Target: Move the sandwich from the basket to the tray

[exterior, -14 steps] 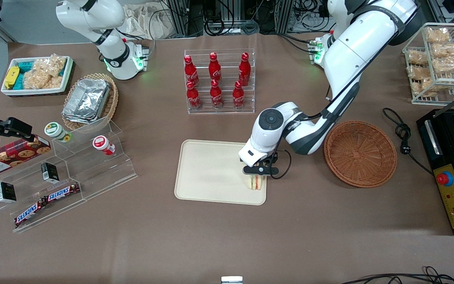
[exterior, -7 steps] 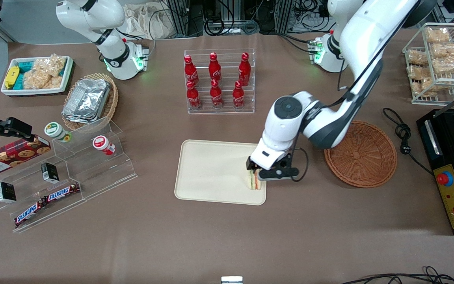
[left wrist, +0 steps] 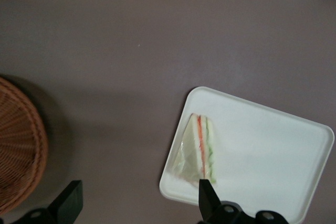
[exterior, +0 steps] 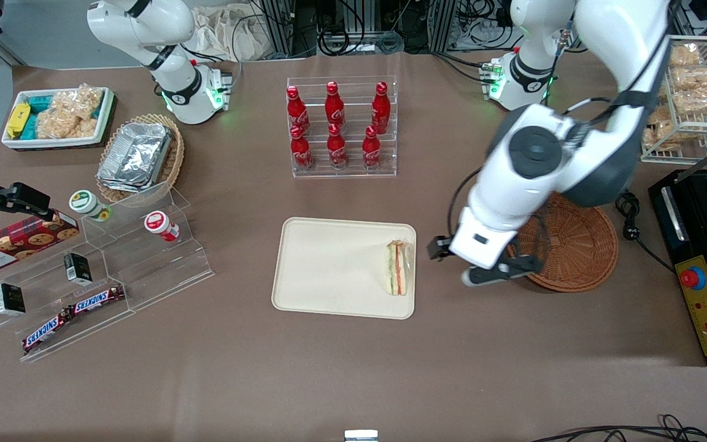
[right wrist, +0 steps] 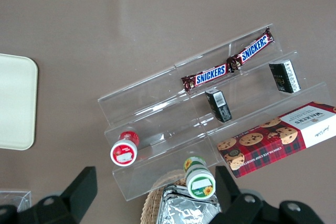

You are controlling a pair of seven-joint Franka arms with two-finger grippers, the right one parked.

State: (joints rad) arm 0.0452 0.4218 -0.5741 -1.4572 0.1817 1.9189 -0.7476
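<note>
The wrapped triangular sandwich (exterior: pixel 398 267) (left wrist: pixel 197 150) lies on the cream tray (exterior: pixel 329 270) (left wrist: pixel 273 150), close to the tray's edge nearest the basket. The reddish-brown wicker basket (exterior: pixel 568 242) (left wrist: pixel 18 145) holds nothing that I can see; the working arm covers part of it. My gripper (exterior: pixel 479 264) (left wrist: pixel 139 203) hangs raised above the bare table between tray and basket. Its fingers (left wrist: pixel 207 195) stand wide apart with nothing between them.
A clear rack of red cola bottles (exterior: pixel 338 126) stands farther from the front camera than the tray. An acrylic step shelf (exterior: pixel 102 270) (right wrist: pixel 210 124) with snack bars, jars and a cookie box sits toward the parked arm's end. A black appliance (exterior: pixel 706 258) and a wire snack rack (exterior: pixel 685 92) stand beside the basket.
The gripper has let go of the sandwich, risen and drawn away from the tray toward the basket. The sandwich now lies free on the tray.
</note>
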